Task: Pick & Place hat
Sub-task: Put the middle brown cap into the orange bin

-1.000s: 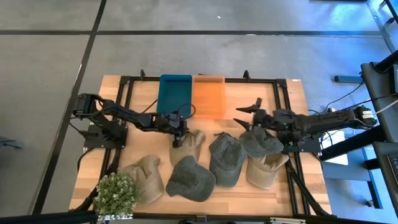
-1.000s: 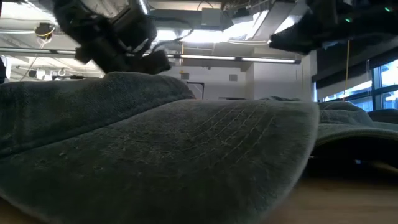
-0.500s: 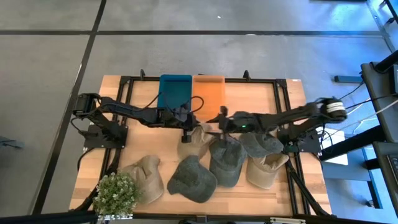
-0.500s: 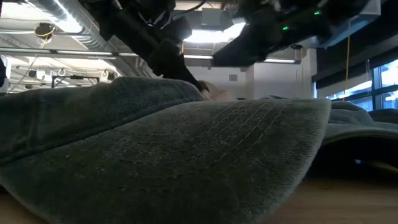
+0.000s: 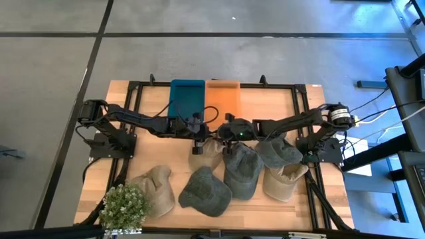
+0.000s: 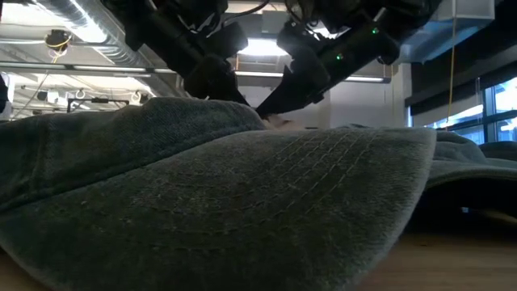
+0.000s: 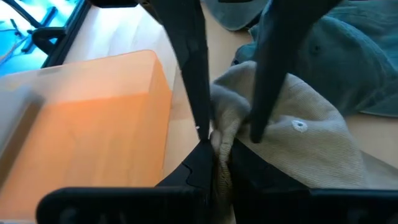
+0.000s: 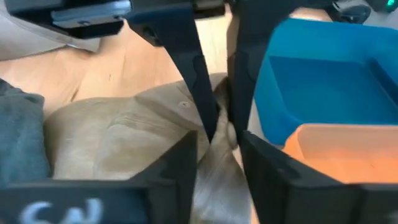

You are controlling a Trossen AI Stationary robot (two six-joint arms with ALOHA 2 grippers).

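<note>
- Evidently both grippers met on the tan hat near the table's middle, beside the bins.
- Left gripper was clenched on its fabric, to lift.
- Right gripper pinched the same fold, perhaps for a handover.

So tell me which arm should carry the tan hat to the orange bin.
Left, probably. The left claw is already shut on the tan hat, beside the orange bin. The right claw is only now closing on that hat.

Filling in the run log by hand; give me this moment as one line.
task: pick and place hat | left pincer: shut on tan hat | right pincer: closing on same hat | bins: unfilled
</note>
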